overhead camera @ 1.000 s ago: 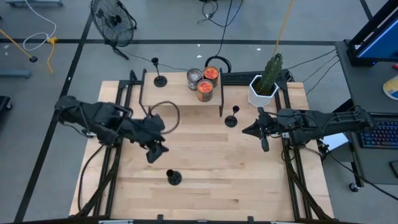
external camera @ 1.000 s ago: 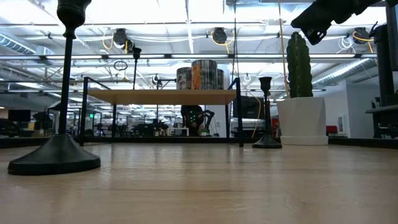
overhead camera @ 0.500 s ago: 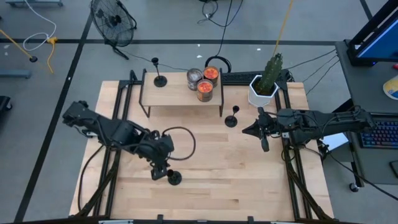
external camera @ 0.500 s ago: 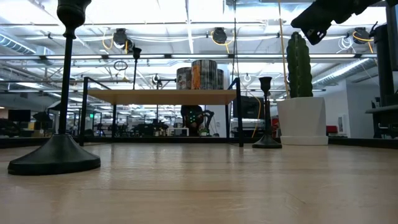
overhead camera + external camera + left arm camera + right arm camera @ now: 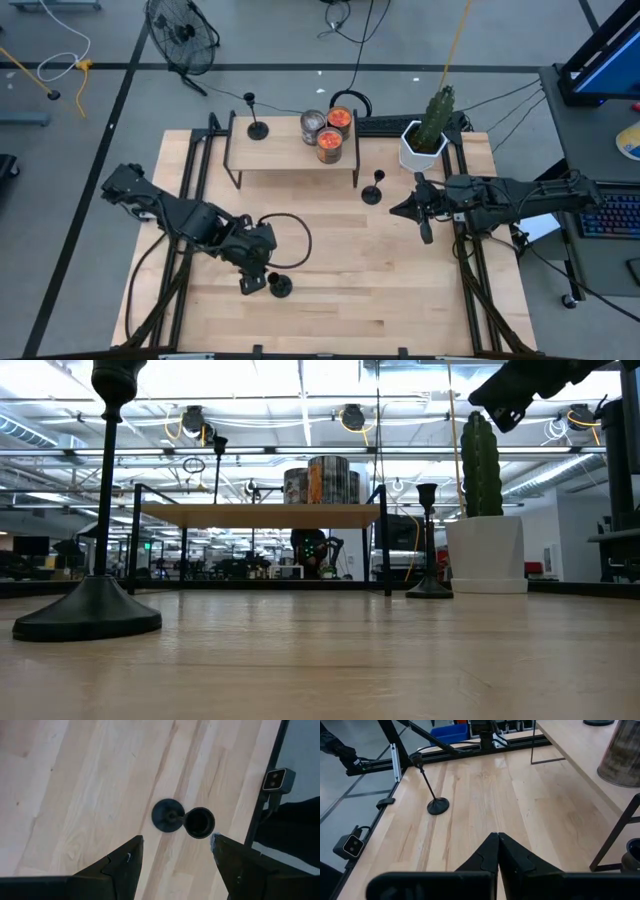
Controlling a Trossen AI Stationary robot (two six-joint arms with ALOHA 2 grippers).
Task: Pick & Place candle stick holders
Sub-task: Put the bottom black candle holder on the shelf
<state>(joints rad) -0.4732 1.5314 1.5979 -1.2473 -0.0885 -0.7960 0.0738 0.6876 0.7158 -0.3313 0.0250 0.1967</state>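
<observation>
Three black candle stick holders show. One (image 5: 281, 287) stands on its round base near the table's front edge; the left wrist view looks down on its cup top (image 5: 199, 822). My left gripper (image 5: 252, 284) hovers open just left of and above it, pointing steeply down, one finger on either side and apart from it (image 5: 175, 857). A second holder (image 5: 372, 190) stands right of centre. The third (image 5: 258, 128) stands on the wooden shelf (image 5: 290, 152). My right gripper (image 5: 424, 222) waits shut at the right (image 5: 497, 851), above the table.
Three metal cans (image 5: 328, 132) stand on the shelf at the back. A potted cactus (image 5: 428, 130) in a white pot sits at the back right. Black rails (image 5: 470, 270) run along both sides of the table. Bare wood lies between the arms.
My left gripper has moved toward the table's near edge and come down, stopping close over the front holder; it has tipped more steeply down and stayed open. The holders have not moved.
</observation>
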